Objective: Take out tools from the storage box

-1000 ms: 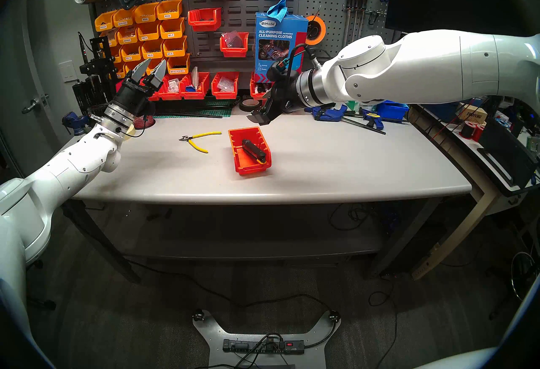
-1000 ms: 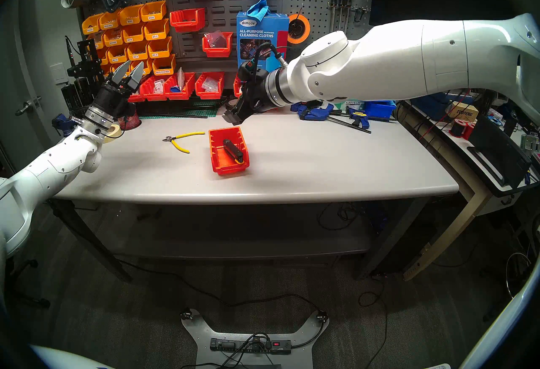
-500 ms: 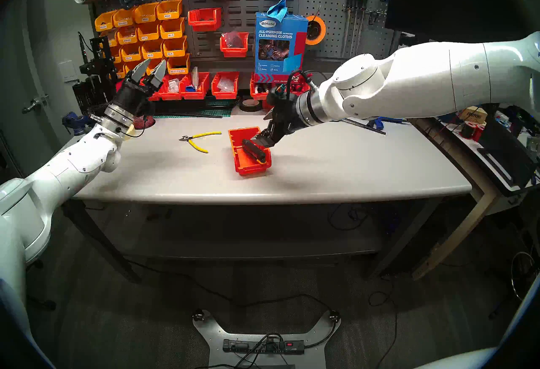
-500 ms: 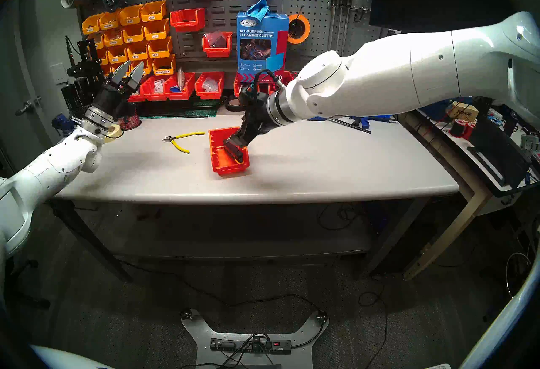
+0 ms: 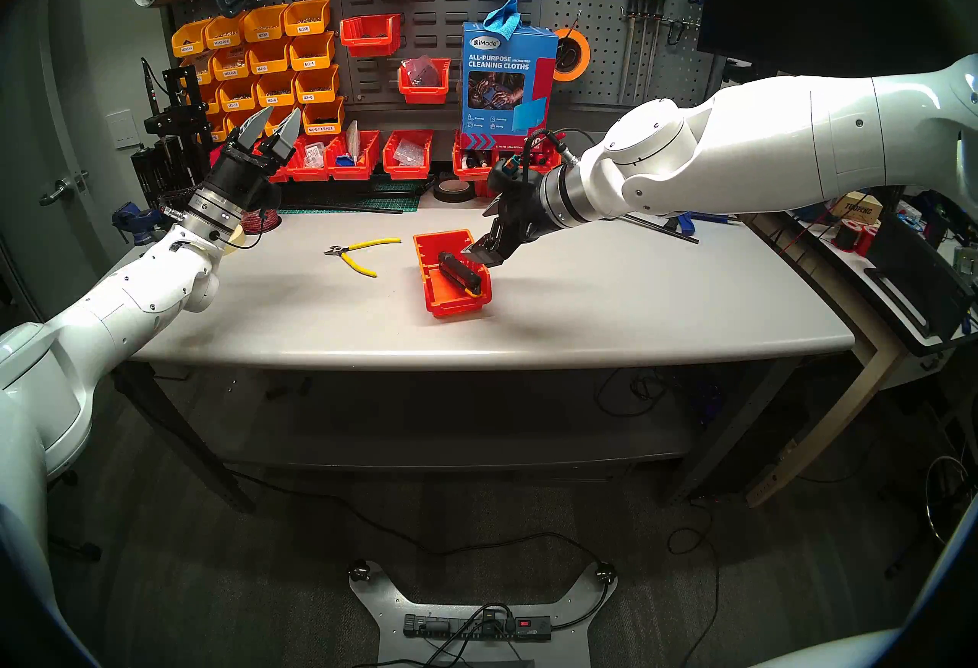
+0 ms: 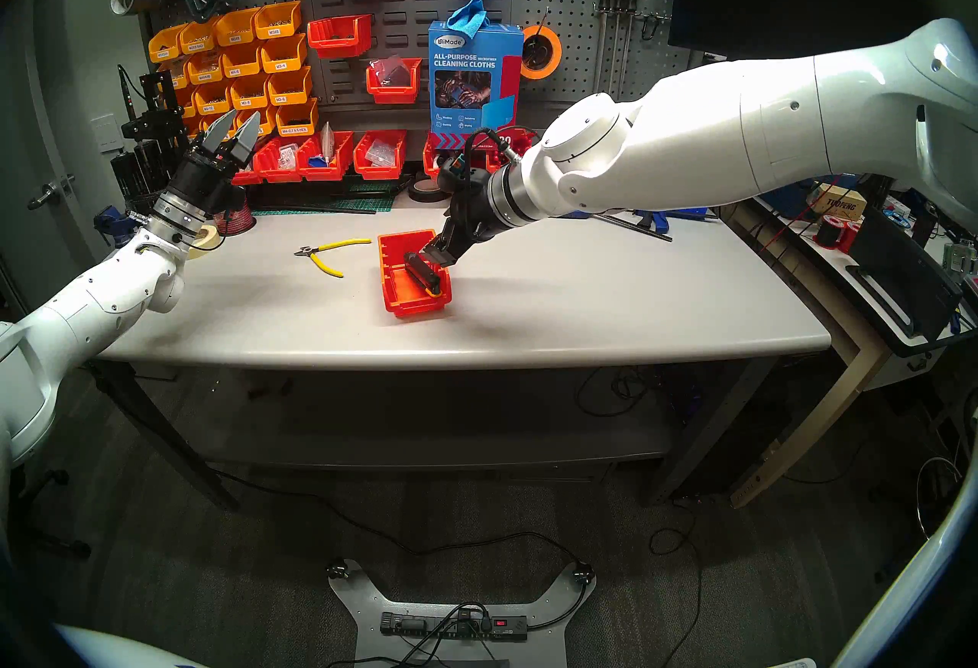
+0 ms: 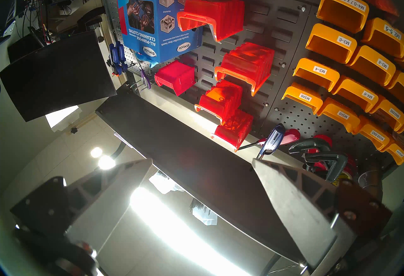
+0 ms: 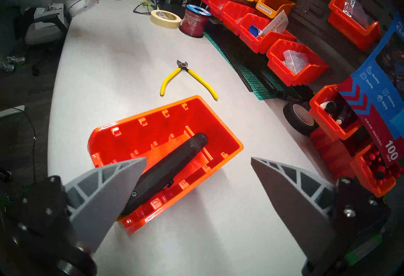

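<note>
Cutters (image 5: 355,254) with yellow handles already lie out on the desk (image 5: 608,302), well left of the red-orange storage box (image 5: 431,299), so we count one tool as done. What remains is the black knife-like tool (image 5: 459,271) (yellow-orange at its near tip), leaning inside the box against its right wall. Our right gripper (image 8: 197,160) hangs just over the box's far right rim, jaws wide apart and empty. Our left gripper (image 5: 275,119), likewise spread and empty, points up toward the pegboard.
</note>
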Controlling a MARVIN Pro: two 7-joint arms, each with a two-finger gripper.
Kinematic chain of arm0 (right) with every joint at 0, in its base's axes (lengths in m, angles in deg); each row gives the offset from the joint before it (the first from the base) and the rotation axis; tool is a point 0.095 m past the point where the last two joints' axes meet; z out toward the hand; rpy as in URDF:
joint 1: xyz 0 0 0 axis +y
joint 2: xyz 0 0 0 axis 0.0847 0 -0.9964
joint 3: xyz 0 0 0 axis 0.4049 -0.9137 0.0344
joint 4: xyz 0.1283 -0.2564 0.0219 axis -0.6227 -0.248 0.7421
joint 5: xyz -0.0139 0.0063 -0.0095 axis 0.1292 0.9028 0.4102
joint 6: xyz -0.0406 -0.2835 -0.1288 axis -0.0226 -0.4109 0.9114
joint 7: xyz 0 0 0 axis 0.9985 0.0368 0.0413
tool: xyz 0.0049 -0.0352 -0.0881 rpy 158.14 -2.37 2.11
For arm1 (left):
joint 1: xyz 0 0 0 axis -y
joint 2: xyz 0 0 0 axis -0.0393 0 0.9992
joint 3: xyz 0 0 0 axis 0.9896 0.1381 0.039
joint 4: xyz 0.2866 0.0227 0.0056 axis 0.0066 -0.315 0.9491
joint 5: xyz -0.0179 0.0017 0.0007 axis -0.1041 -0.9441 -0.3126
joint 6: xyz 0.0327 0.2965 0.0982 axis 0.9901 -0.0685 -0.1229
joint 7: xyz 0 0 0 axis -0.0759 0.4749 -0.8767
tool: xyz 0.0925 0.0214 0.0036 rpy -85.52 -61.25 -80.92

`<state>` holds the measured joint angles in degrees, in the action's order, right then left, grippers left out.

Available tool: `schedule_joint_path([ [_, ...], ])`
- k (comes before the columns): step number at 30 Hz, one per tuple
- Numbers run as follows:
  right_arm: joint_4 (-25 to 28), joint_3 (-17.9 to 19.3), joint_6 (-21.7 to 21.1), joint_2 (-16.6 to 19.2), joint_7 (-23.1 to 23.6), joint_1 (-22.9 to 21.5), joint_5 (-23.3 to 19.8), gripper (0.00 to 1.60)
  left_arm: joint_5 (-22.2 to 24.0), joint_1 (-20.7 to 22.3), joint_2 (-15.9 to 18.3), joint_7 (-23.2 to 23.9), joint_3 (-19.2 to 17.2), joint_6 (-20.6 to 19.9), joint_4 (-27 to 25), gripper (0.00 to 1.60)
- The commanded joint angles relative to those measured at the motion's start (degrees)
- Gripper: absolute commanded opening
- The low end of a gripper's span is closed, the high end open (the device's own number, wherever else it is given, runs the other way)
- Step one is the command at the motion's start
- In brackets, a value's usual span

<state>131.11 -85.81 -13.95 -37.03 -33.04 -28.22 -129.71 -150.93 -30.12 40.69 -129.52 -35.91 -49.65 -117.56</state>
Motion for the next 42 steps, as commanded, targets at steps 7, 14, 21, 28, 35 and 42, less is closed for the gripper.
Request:
schedule_joint_path([
  [7, -1.46, 2.45, 1.46, -2.63, 1.09, 0.48, -0.20, 1.60, 0.15, 0.92, -0.06, -0.02, -0.52, -0.08, 0.12, 1.60],
  [14, -0.16, 1.99, 1.57, -3.00, 1.33, 0.38, 0.24, 1.60, 0.16, 0.92, -0.07, -0.04, -0.52, -0.08, 0.15, 1.60],
  [21, 0.09, 1.73, 1.24, -3.57, 0.88, 0.67, 0.00, 1.60, 0.16, 0.92, -0.08, -0.05, -0.53, -0.07, 0.16, 1.60],
  [28, -0.15, 1.25, 0.60, -4.48, 0.37, 0.83, 0.07, 1.60, 0.16, 0.92, -0.08, -0.05, -0.52, -0.07, 0.16, 1.60],
  [35, -1.03, 0.94, -0.98, -5.61, -1.85, 1.48, -0.90, 1.60, 0.16, 0.92, -0.07, -0.05, -0.52, -0.07, 0.15, 1.60],
  [42, -5.07, 1.22, -1.53, -7.11, -1.81, 2.47, -1.53, 1.60, 0.16, 0.92, -0.06, -0.03, -0.51, -0.08, 0.13, 1.60],
])
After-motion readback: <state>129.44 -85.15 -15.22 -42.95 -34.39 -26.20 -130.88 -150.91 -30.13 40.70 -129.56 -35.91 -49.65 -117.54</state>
